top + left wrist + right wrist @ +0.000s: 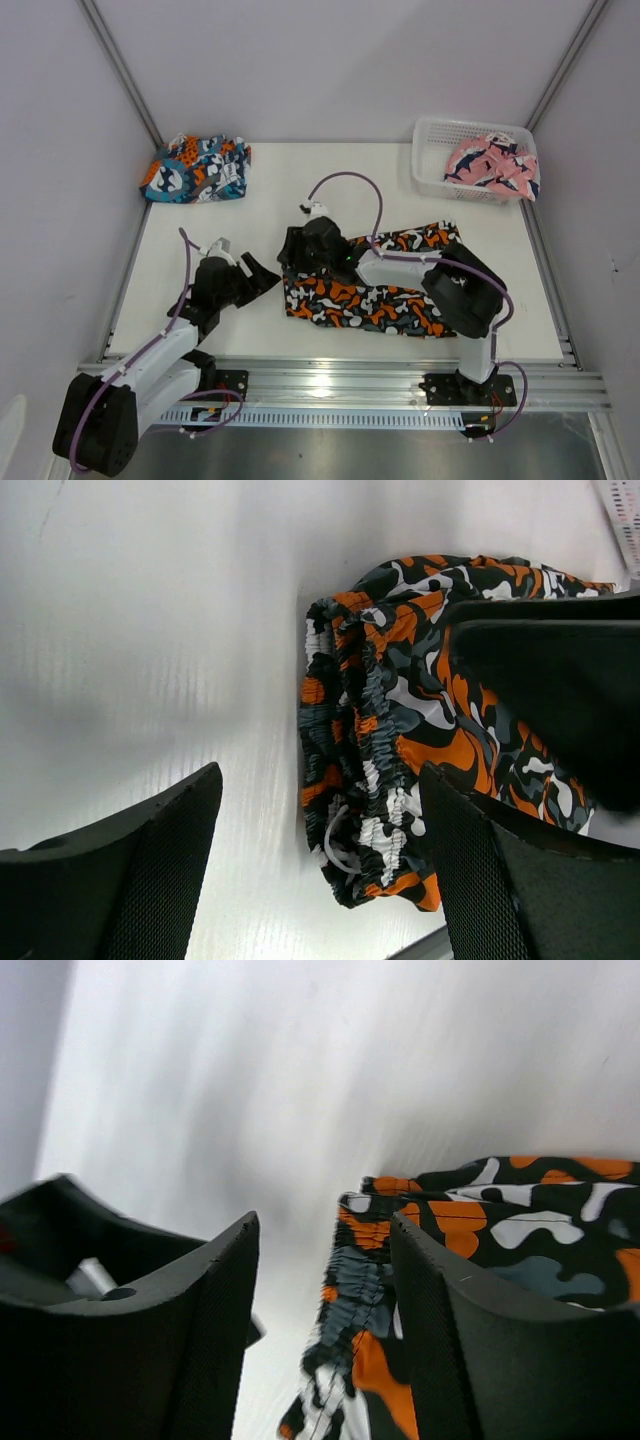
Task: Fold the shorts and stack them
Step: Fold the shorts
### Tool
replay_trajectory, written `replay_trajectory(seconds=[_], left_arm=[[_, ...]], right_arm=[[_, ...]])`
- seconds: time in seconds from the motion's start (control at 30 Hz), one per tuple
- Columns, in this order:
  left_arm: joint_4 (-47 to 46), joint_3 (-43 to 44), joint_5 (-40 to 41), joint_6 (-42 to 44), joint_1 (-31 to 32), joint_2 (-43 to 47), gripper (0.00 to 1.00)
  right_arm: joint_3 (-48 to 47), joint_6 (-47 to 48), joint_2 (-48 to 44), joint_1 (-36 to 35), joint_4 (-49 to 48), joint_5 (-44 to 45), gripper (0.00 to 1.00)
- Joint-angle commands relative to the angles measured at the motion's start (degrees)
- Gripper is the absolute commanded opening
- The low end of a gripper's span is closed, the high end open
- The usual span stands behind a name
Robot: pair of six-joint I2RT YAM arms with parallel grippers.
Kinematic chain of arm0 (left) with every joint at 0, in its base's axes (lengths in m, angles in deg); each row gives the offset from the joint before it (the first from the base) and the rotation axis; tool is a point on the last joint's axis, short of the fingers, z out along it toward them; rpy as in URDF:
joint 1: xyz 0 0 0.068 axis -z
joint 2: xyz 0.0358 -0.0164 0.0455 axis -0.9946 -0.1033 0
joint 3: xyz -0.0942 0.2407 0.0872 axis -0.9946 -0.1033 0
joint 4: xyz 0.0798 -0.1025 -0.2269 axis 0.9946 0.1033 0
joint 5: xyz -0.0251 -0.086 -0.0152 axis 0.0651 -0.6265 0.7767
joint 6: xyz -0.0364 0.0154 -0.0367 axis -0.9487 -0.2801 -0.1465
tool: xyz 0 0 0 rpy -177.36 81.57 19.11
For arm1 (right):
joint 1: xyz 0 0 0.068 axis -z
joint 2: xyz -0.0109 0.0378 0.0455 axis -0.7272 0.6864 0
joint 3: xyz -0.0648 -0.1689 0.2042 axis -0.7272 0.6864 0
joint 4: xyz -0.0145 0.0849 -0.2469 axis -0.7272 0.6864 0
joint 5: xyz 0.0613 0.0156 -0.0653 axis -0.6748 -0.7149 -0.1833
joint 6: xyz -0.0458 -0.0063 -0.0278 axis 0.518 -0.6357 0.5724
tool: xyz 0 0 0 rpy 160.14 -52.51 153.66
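Left gripper (320, 780) jaws spread, empty | right gripper (322, 1230) jaws parted beside waistband (350, 1290) of camouflage shorts (370, 295) | we see white drawstring (335, 845) in left wrist view, not from above.

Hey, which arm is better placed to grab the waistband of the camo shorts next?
Probably the right. The open right gripper hangs directly over the waistband corner of the camouflage shorts, while the open left gripper sits beside their edge, over bare table.
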Motion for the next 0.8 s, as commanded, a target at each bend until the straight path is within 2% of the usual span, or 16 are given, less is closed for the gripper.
replay_trajectory(seconds=[0.0, 0.07, 0.17, 0.2, 0.23, 0.27, 0.43, 0.6, 0.77], left_arm=[[-4.0, -1.2, -2.1, 0.6, -0.1, 0.5, 0.82], [-5.7, -1.9, -2.3, 0.5, 0.0, -1.0, 0.81], [-8.0, -1.8, -2.5, -0.1, 0.9, -3.8, 0.82], [-8.5, -1.4, -2.3, -0.5, 1.3, -4.5, 0.82], [-9.2, -1.2, -1.6, -0.7, 2.5, -5.0, 0.82], [-9.5, -1.1, -0.9, -0.9, 3.1, -6.0, 0.82], [-12.0, -1.4, 0.6, -1.6, 4.3, -8.7, 0.82], [-16.9, -1.8, -0.4, -1.8, 4.7, -12.3, 0.83], [-17.7, -1.4, 0.3, -2.7, 6.1, -13.9, 0.84]], right_arm=[[1.4, 0.1, -8.9, 1.1, -1.9, -2.6, 0.58], [3.8, -0.1, -12.4, 1.2, -1.9, -2.4, 0.61], [6.5, -1.6, -16.3, 1.2, 0.0, -0.9, 0.59], [7.0, -2.1, -16.9, 1.2, 1.4, -0.1, 0.55], [7.7, -3.0, -17.5, 1.2, 2.7, 0.5, 0.44], [10.3, -3.5, -18.6, 1.1, 2.6, 0.3, 0.38], [18.6, -7.3, -20.3, 0.0, -2.2, -0.8, 0.21], [25.1, -11.1, -17.9, -0.2, -8.9, -2.1, 0.16], [26.7, -15.1, -14.5, -1.6, -9.1, -0.5, 0.12]])
